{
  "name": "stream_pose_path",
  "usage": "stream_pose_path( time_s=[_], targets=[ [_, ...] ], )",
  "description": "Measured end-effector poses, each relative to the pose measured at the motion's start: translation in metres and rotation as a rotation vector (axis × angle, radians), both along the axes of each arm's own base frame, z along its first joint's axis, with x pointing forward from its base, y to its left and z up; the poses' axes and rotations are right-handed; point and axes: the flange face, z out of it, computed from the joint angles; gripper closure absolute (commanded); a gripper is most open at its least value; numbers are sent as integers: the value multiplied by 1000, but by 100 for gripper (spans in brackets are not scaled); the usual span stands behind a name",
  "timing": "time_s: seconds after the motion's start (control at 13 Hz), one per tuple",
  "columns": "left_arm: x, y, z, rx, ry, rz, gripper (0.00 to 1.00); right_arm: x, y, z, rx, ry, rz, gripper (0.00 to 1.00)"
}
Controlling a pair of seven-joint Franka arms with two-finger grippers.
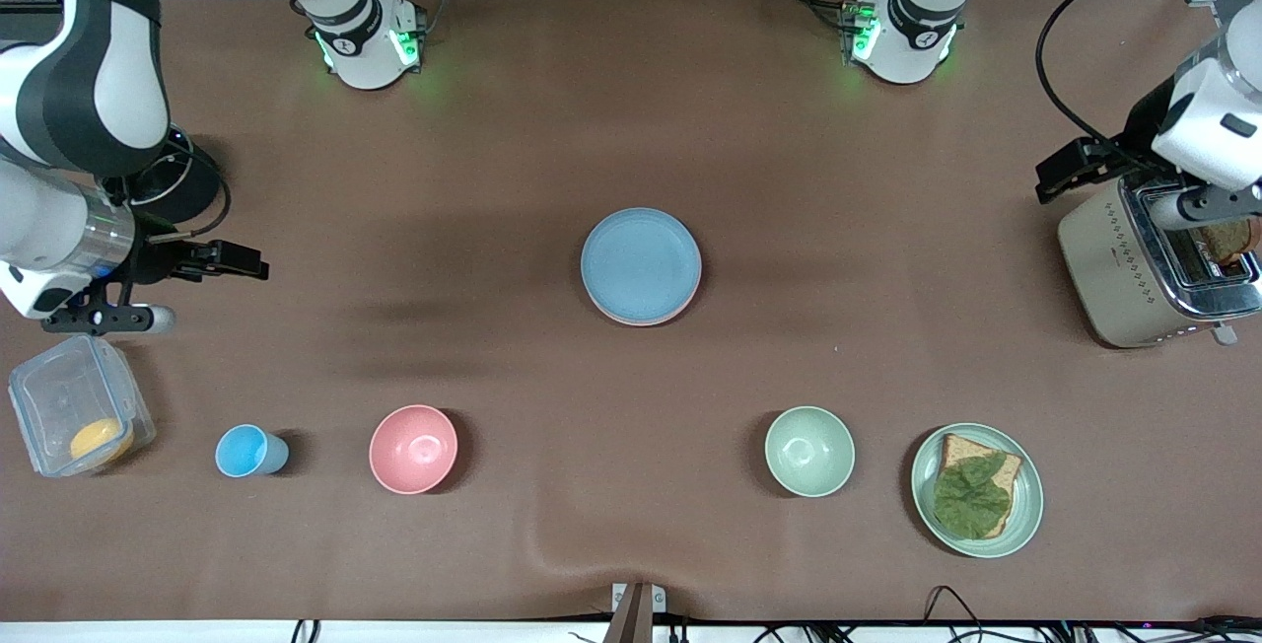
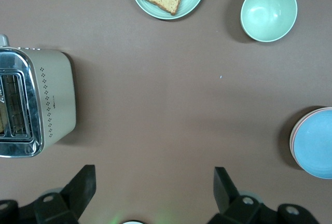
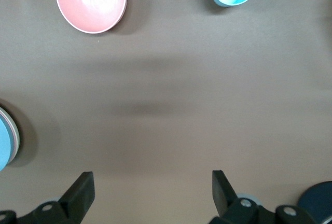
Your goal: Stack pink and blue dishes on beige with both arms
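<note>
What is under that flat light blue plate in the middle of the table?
Under the flat light blue plate, a thin pale pink plate rim peeks out. Anything lower, such as a beige plate, is covered and cannot be seen.

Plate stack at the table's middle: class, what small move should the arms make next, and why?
Probably none beyond staying parked. The blue plate lies on top, a pink rim under it; beige is hidden. The left gripper by the toaster and the right gripper are open, empty.

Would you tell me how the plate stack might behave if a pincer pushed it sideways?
The stack looks rigid and matte, so it would probably slide as one. The blue plate sits slightly off the pink rim, so it may shift. Being flat, tipping seems unlikely.
</note>
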Motion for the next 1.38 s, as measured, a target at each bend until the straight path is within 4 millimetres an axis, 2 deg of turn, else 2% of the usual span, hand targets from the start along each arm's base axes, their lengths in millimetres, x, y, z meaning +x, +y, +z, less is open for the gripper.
stream_pose_path(
  time_s=[0.15,0.31,0.77,1.08,1.23,1.38],
  targets=[
    [-6,0,3,3,-3,-12,0,0,-1,19,-10,-1,15,0],
    [-7,0,5,2,-9,-31,0,1,0,30,-21,-11,24,0],
    [-6,9,13,-2,-31,-83,0,3,0,46,-57,-35,41,0],
    [-6,13,18,-2,-41,-82,0,2,3,47,-56,-33,50,0],
    [-6,16,18,-2,-41,-76,0,2,2,48,-69,-31,76,0],
    [-5,20,18,-2,-41,-70,0,-2,-4,58,-67,-44,100,0]
  ],
)
